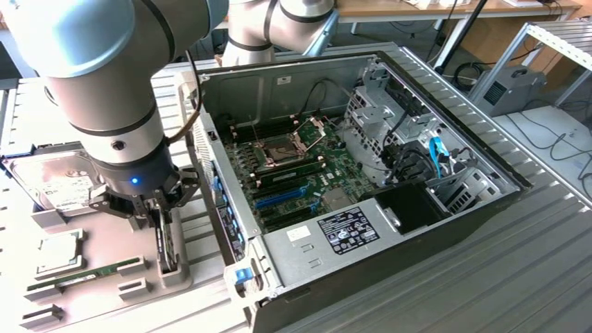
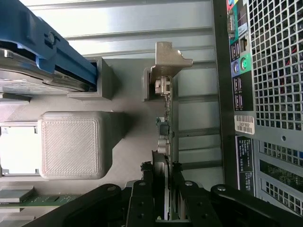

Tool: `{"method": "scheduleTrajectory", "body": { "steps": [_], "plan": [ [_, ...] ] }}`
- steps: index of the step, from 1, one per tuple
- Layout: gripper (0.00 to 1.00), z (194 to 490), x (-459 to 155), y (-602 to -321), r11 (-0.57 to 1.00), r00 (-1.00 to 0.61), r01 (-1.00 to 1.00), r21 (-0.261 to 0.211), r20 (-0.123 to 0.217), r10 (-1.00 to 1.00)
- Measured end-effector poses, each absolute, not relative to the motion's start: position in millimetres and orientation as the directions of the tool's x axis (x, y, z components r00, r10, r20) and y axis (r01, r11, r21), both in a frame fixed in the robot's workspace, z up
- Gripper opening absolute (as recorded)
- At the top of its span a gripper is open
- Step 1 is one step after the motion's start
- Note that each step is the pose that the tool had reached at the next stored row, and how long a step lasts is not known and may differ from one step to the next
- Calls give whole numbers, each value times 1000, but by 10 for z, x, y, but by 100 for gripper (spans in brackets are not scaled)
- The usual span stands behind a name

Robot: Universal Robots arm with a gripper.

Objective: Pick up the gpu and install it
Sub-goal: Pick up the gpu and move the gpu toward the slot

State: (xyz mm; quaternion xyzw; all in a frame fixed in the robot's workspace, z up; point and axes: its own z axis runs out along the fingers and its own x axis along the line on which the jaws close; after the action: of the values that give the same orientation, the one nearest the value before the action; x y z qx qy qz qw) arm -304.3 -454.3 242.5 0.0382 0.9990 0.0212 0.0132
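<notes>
Directly under claw [image 1: 155, 214] [image 2: 163, 176]: one gpu [image 1: 168, 244] [image 2: 164, 125], upright on edge in slot of grey holder tray [image 1: 176, 276]. Claw straddles card's top edge; pinching it. One silver bracket [image 2: 168, 59] at gpu end farthest from claw. Just beside claw, exterior view's right: one open computer case [image 1: 389, 277], one motherboard [image 1: 306, 166] exposed. Opposite side of claw, apart from it: one hard drive [image 1: 51, 184], one CPU [image 1: 57, 251], one memory stick [image 1: 88, 272].
</notes>
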Motion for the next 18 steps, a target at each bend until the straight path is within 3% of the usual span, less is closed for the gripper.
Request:
{"method": "scheduleTrajectory", "body": {
  "steps": [18],
  "plan": [
    [26,2476,-3044,-4544,996,-997,76,43,-24,77]
  ]
}}
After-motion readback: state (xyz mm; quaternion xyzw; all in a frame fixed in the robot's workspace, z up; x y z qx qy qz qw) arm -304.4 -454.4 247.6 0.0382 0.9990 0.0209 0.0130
